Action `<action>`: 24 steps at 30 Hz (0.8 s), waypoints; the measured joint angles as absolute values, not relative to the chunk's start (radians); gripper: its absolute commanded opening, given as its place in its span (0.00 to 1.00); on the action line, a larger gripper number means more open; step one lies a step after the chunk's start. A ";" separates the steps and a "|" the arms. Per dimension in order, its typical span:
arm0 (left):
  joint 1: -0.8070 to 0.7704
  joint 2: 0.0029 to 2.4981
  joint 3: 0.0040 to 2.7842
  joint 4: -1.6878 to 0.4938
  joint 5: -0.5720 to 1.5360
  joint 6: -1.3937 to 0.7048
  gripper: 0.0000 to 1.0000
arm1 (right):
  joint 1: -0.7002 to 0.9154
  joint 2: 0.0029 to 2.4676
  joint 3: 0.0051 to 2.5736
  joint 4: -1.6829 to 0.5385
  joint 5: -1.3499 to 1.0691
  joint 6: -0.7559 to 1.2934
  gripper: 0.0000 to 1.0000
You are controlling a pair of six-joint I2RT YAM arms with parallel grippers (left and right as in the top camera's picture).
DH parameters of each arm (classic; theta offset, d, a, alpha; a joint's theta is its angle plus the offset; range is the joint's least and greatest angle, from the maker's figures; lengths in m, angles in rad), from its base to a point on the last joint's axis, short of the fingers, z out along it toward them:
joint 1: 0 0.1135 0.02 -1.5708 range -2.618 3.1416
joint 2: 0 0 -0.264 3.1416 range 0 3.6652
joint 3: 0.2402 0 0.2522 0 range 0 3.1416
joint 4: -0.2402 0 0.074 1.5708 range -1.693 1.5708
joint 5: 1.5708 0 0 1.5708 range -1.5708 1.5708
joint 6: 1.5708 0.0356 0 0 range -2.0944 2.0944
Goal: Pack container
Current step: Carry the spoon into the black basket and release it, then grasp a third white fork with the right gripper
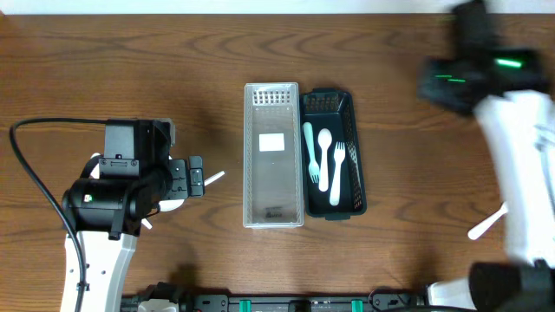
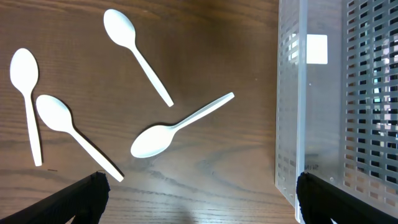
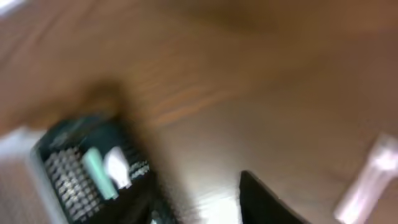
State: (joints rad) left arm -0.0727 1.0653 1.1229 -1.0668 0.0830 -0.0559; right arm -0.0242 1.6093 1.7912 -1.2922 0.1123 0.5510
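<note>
Soft, even light fell from above on the counter (image 1: 173,69), leaving only faint shadows. The overhead and left-wrist views were sharp, and the white spoons (image 2: 149,142) stood out clearly. Motion blur smeared the whole right-wrist view, and the right arm (image 1: 473,78) overhead.

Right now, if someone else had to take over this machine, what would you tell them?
Left fingers: wide open, empty, above four white spoons on the table, left of the clear perforated bin.
Right fingers: too blurred to tell open or shut.
Done: the dark basket holds a mint utensil, a white spoon and a white fork.
Left: the four spoons, plus one white utensil lying at the table's right side, are not packed yet.
</note>
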 measured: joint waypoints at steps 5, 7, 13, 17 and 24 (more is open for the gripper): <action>-0.073 1.065 1.123 -1.067 0.083 -0.056 0.98 | -0.311 1.589 1.773 -1.345 0.126 0.599 0.71; -0.073 1.065 1.123 -1.067 0.083 -0.056 0.98 | -0.414 1.607 1.720 -1.318 0.118 0.599 0.71; -0.073 1.065 1.123 -1.066 0.083 -0.056 0.98 | -0.629 1.649 1.514 -1.160 0.081 0.569 0.76; -0.073 1.065 1.123 -1.067 0.083 -0.056 0.98 | -0.723 1.692 1.383 -1.062 0.074 0.540 0.77; -0.073 1.065 1.123 -1.067 0.083 -0.056 0.98 | -0.778 1.777 1.242 -0.945 0.067 0.515 0.79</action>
